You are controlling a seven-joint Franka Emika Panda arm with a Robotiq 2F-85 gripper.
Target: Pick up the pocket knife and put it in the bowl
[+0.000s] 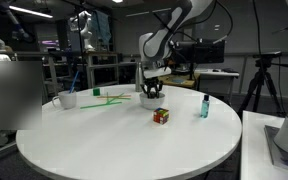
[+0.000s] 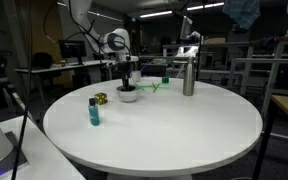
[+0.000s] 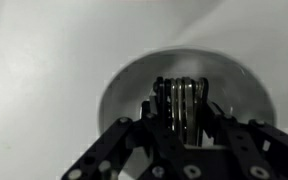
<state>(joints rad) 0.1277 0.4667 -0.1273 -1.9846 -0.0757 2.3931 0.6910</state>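
Hovering over the bowl (image 1: 149, 99) at the top centre of the round white table (image 1: 104, 140), the gripper (image 1: 151, 88) has the pocket knife (image 3: 181, 112) clamped in its grip. The wrist view shows the dark, layered oblong lying level between the two jaws, with the bowl's pale rim curving around it below. In both exterior views the tool sits low, right at the bowl's mouth, though neither view is sharp enough to say whether knife and bowl touch. The pick-up looks done, and the step in hand appears to be the placing. The next move probably calls for little more than parting the jaws so the knife drops inside, then a straight lift clear of the rim. The knife may tip as it lands, and so small a bowl could shift if a jaw catches its wall. The puzzle cube (image 1: 161, 116) lies just below the bowl in the frame, a blue bottle (image 1: 204, 106) to the right and a white cup (image 1: 69, 99) at left, all apart from the bowl.
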